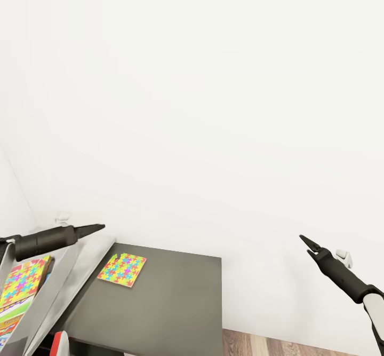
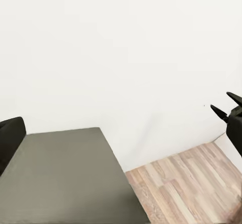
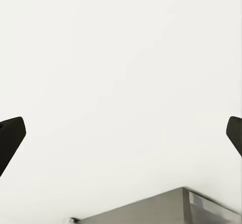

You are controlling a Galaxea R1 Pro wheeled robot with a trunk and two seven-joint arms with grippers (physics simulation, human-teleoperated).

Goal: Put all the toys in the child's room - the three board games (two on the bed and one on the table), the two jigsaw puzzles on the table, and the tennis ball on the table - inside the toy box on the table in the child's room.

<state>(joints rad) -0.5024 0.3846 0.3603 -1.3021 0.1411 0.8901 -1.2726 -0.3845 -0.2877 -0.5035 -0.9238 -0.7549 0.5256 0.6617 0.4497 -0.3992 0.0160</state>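
A plain white wall (image 1: 213,105) fills the background, with the dark grey cabinet top (image 1: 170,302) of the table below it and wood-plank floor (image 1: 298,345) at the near right. The left gripper (image 1: 98,228) has its fingers spread wide apart above the toy box (image 1: 64,281). The right gripper (image 1: 305,241) hangs with fingers spread apart over the floor, holding nothing. One jigsaw puzzle (image 1: 122,269) lies flat on the cabinet top just right of the toy box; another puzzle panel (image 1: 21,281) lies inside the box at the far left.

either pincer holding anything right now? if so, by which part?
Nothing is held. The right pincer hangs open in the air before the wall; the left pincer shows nothing in it and is open too. The jigsaw puzzle lies untouched on the table.
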